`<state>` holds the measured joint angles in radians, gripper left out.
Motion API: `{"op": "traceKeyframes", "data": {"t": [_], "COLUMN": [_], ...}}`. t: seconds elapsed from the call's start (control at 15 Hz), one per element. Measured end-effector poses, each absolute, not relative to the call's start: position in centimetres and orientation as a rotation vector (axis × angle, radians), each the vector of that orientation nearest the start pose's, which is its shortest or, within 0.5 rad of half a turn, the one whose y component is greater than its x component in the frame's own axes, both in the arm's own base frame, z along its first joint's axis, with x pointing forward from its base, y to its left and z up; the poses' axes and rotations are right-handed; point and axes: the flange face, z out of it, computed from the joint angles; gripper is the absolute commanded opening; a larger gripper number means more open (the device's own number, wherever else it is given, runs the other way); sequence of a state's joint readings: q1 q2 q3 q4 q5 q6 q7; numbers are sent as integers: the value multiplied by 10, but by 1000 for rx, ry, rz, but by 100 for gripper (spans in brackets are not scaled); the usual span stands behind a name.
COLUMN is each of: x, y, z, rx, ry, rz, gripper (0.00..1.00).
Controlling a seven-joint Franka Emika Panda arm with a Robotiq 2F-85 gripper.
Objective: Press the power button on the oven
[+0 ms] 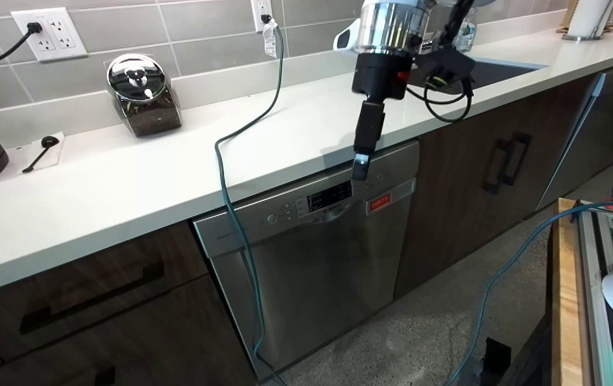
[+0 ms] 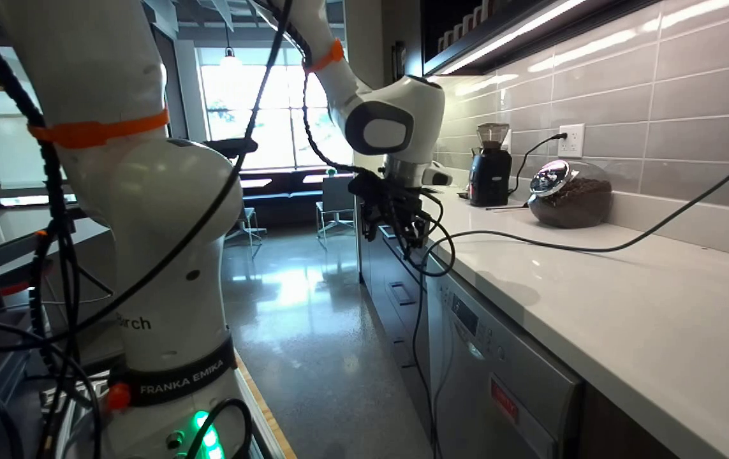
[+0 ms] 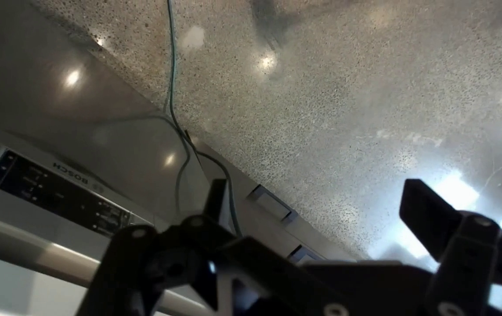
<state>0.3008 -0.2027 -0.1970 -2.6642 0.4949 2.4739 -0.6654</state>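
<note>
One dishwasher [image 1: 327,279] stands lower centre in an exterior view, bearing one dark display [image 1: 330,197] and one red label [image 1: 379,202]; one jar [image 1: 144,96] sits upper left on one white surface [image 1: 140,166]; the two jaws, low in the wrist view, stand spread

The dishwasher [image 1: 311,284] has a front of brushed stainless steel with a soft sheen; its display [image 1: 330,197] is smooth and glossy. Above the dishwasher, the countertop [image 1: 124,182] is smooth and faintly reflective, and the tiles [image 1: 215,24] higher up look glazed. Cabinet doors [image 1: 435,214] beside the dishwasher show dark wood grain, nearly matt. At the dishwasher's foot, the floor [image 3: 321,87] is speckled, polished concrete. Near the dishwasher, the gripper [image 3: 316,208] looks matt black. A jar [image 1: 153,115] higher than the dishwasher has clear, shiny walls and a mirror-bright lid [image 1: 135,78].
</note>
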Motion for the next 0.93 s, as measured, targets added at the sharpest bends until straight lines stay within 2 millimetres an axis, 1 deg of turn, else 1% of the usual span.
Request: {"op": "traceKeyframes", "data": {"t": [0.2,0.33,0.47,0.6,0.93], "x": [424,430,432,434,436], "y": [49,49,49,52,53], "z": [287,280,272,267,269], "rx": [-2870,-2925,-2952,-2953,-2951], "ry": [-380,-258,-151,-123,-113], "rz": [-244,-335,-378,-365,-369], "gripper": [100,100,100,100,100]}}
